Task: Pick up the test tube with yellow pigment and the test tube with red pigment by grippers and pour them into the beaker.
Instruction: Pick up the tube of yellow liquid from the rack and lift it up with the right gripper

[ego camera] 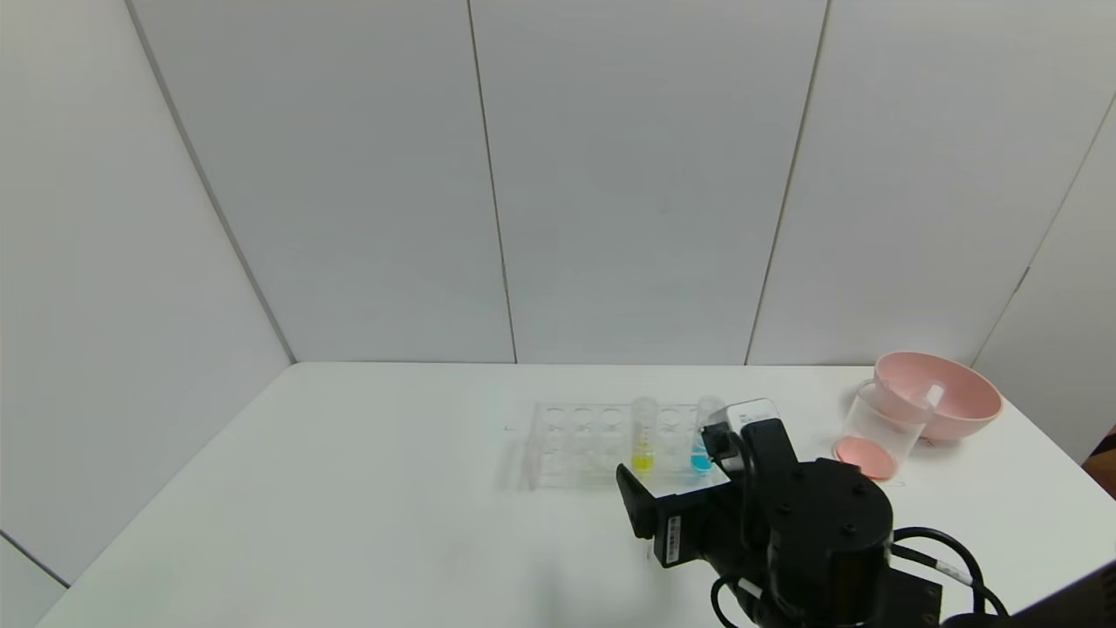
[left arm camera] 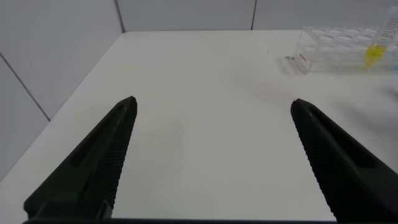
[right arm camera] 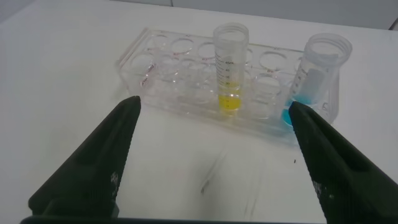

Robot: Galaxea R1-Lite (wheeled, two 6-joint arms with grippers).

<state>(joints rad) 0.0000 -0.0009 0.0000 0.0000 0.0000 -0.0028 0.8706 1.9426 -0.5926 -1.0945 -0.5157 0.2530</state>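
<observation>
The test tube with yellow pigment stands upright in the clear rack; it also shows in the right wrist view and the left wrist view. My right gripper is open and empty, just in front of the rack and facing the yellow tube; its arm is at the near right. The beaker stands at the right with pink-red liquid in its bottom. No tube with red liquid shows. My left gripper is open and empty over bare table, left of the rack.
A tube with blue liquid stands in the rack's right end, also in the right wrist view. A pink bowl sits behind the beaker. White walls close the back and sides.
</observation>
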